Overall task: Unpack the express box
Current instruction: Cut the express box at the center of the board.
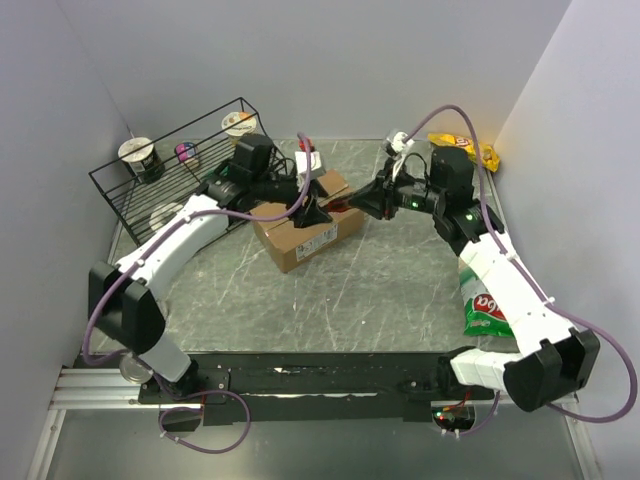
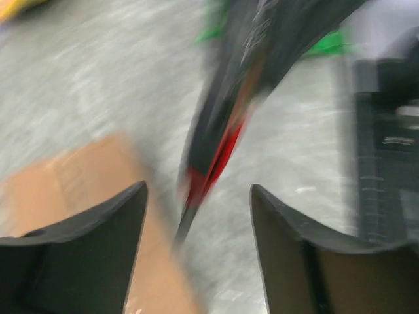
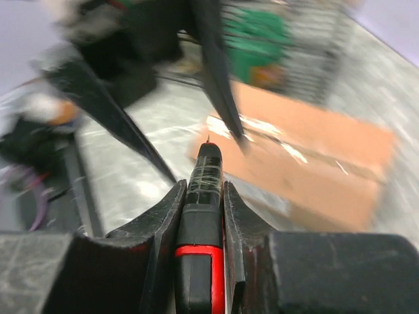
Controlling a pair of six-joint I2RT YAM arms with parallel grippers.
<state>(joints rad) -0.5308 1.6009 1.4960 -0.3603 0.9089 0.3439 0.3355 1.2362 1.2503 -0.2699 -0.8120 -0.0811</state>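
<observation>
**Right gripper [image 3: 204, 190] clamped on a black-and-red cutter [image 3: 204, 171]**

Both of its fingers squeeze the cutter's handle, with the tip aimed at the express box [image 1: 300, 243]. Box sits on the grey table [image 1: 330, 310], flaps shut, shiny tape along the seam. Left gripper [image 1: 310, 212] hangs over the box's top with its jaws apart, gripping nothing. The wrist views are pretty blurry. A black wire rack [image 1: 165, 185] is behind and left of the box, and 1 green snack bag [image 1: 485, 312] lies well off to the box's right.

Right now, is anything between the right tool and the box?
Yes. The left tool, open, hangs over the box straight ahead of the black-and-red cutter gripped in the right tool. Nothing else visible lies between them.
</observation>
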